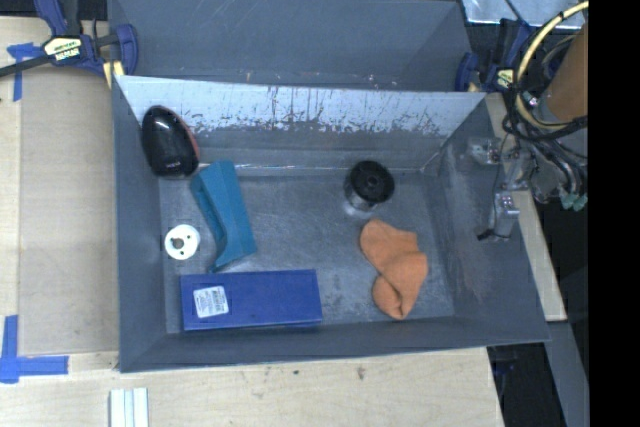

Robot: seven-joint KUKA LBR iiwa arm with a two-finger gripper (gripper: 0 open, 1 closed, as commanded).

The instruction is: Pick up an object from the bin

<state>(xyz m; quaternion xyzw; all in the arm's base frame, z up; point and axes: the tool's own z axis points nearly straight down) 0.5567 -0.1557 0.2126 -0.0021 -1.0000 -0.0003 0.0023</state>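
Observation:
My gripper [505,200] hangs over the bin's right wall, above the sloping side and away from the floor. Nearest to it, low on the floor at the right, is a crumpled orange cloth [395,267]. A black round knob [369,183] stands near the back wall, left of the gripper. Nothing is seen in the gripper.
The left half of the bin holds a flat dark blue box with a white label [250,299] at the front, a teal angled piece [225,213], a small white disc [181,242], and a black mouse-shaped object [168,142] in the back left corner. Bare floor lies mid-bin.

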